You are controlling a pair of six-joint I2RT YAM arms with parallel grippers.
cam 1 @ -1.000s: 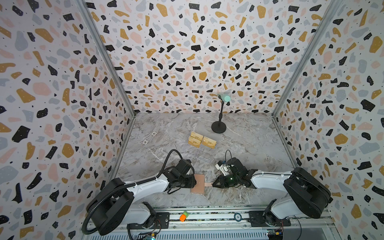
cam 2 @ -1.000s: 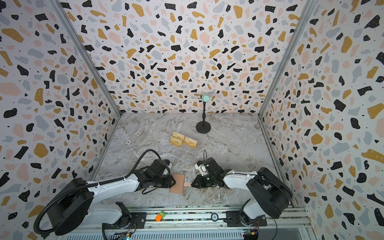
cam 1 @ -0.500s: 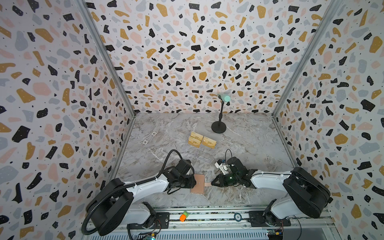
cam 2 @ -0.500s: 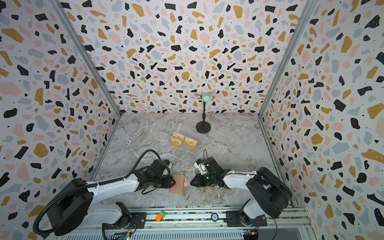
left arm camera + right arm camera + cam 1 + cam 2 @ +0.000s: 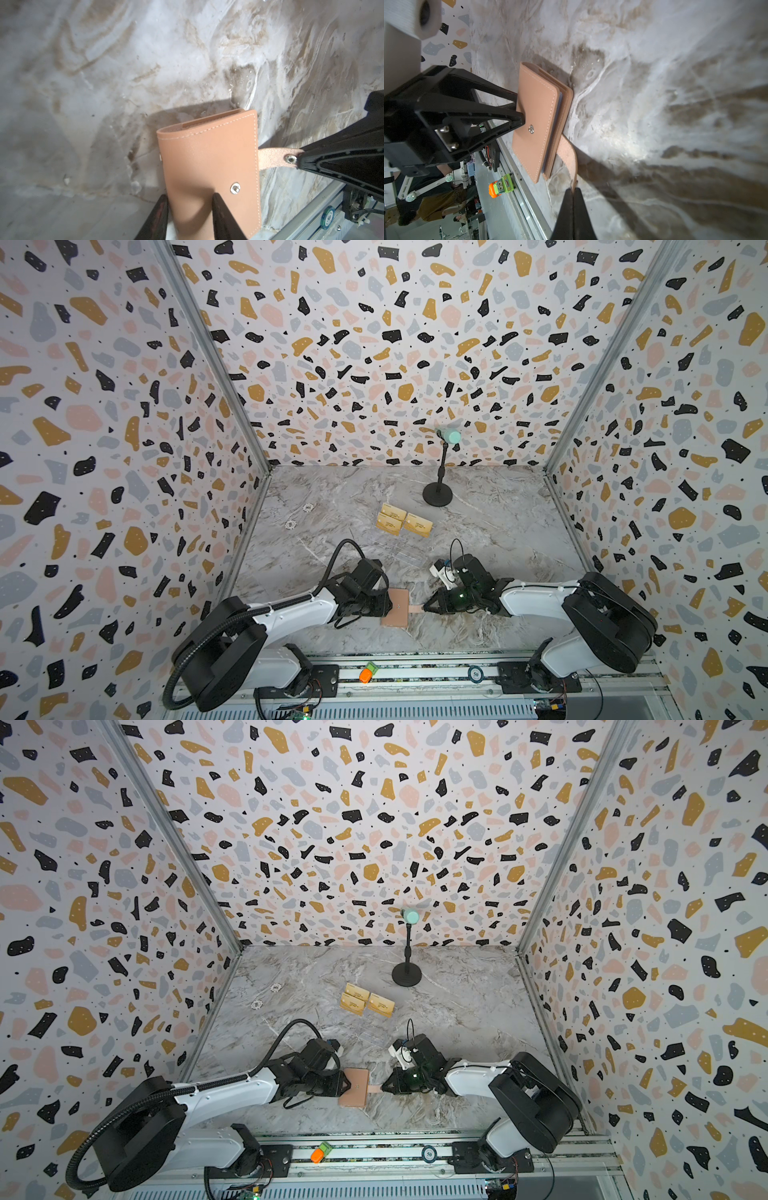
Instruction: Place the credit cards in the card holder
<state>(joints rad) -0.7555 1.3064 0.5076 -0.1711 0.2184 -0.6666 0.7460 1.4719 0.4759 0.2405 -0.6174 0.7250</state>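
The salmon-pink card holder (image 5: pixel 397 608) lies closed and flat near the table's front edge. My left gripper (image 5: pixel 388 605) grips its left edge, and the cover passes between the two fingers (image 5: pixel 190 197). The holder's strap (image 5: pixel 272 159) is unsnapped and sticks out to the right. My right gripper (image 5: pixel 573 189) is shut on the strap's tip, just past its snap button. Three gold credit cards (image 5: pixel 403 520) stand propped up further back, mid-table, far from both grippers. They show in both top views (image 5: pixel 365 1000).
A black stand with a teal head (image 5: pixel 437 493) rises behind the cards. Two small white rings (image 5: pixel 308 507) lie at the back left. The front rail carries an orange-green toy (image 5: pixel 368 672) and a round chip (image 5: pixel 476 674). Terrazzo walls enclose three sides.
My right gripper has closed its jaws onto the strap's tip after edging slightly towards the holder. The left gripper and the card holder have stayed put.
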